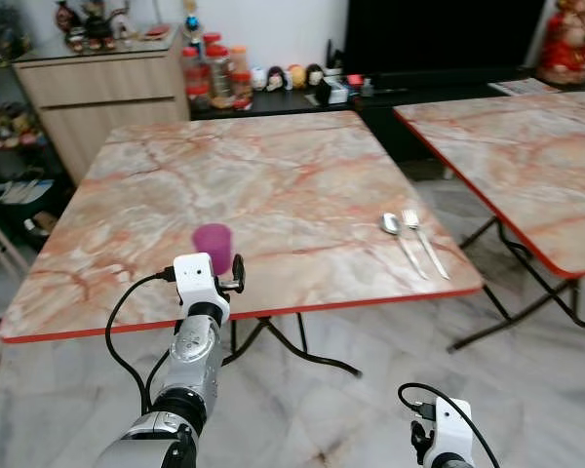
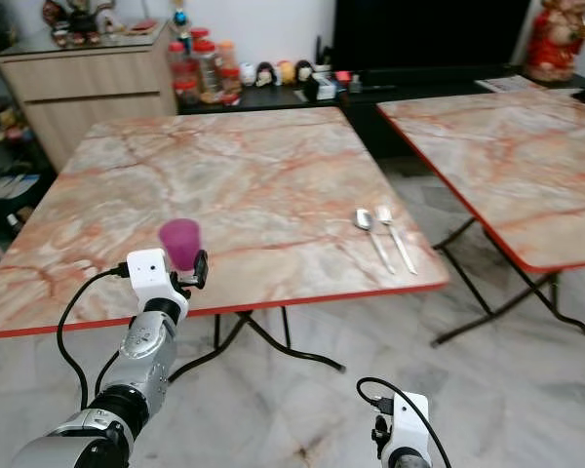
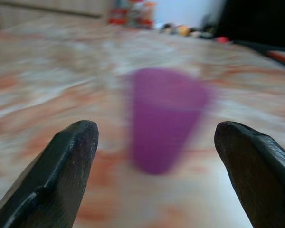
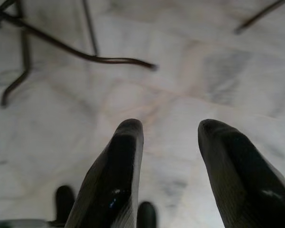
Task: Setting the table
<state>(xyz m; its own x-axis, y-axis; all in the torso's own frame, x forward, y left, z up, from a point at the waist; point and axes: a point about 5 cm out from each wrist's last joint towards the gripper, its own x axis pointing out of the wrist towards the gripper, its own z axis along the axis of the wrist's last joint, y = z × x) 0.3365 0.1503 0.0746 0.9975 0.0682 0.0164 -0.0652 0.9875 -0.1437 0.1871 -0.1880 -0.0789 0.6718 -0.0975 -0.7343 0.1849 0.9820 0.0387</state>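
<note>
The purple cup [image 1: 213, 248] stands on the tabletop [image 1: 273, 185], near its front edge. The left tool [image 3: 154, 156] waits spread wide, just before the cup. The cup looks light and smooth, so squeeze its sides gently.

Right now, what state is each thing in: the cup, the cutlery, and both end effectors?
Purple plastic cup: upright on the marble-pattern table, near its front edge, not gripped.
Metal spoon: flat on the table, beside the fork.
Metal fork: flat, parallel to the spoon, tines pointing away.
Left end effector: open, fingers either side of the cup, short of it.
Right end effector: open, empty, hanging low over the marble floor.
</note>
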